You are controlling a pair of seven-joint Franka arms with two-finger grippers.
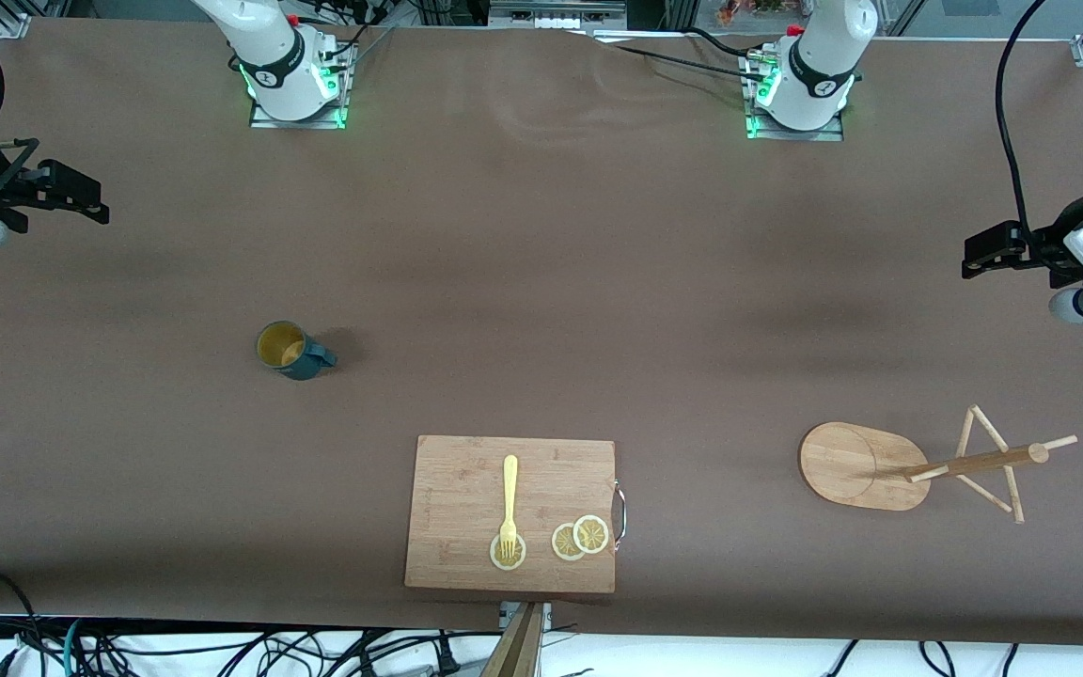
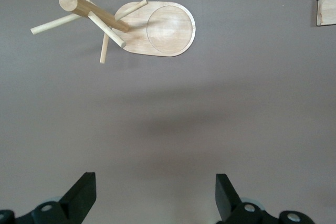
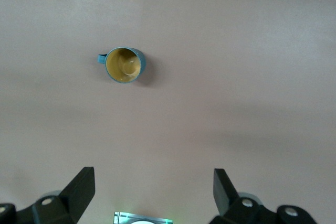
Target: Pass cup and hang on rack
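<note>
The right gripper (image 3: 152, 192) hangs with fingers spread, empty, over bare brown table (image 1: 541, 282) at its arm's end; the left gripper (image 2: 155, 195) likewise at its end; the small teal-blue mug with yellow inside (image 1: 290, 350) stands upright toward the right arm's end; the light bamboo mug tree (image 1: 918, 463) stands toward the left arm's, both well apart from the grippers.

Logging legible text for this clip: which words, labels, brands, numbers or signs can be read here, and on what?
None can be read.
Cup: no print showing.
Rack: plain wood.
Cutting board: plain wood.
Round dark marks on both arm bases: too small to read.
</note>
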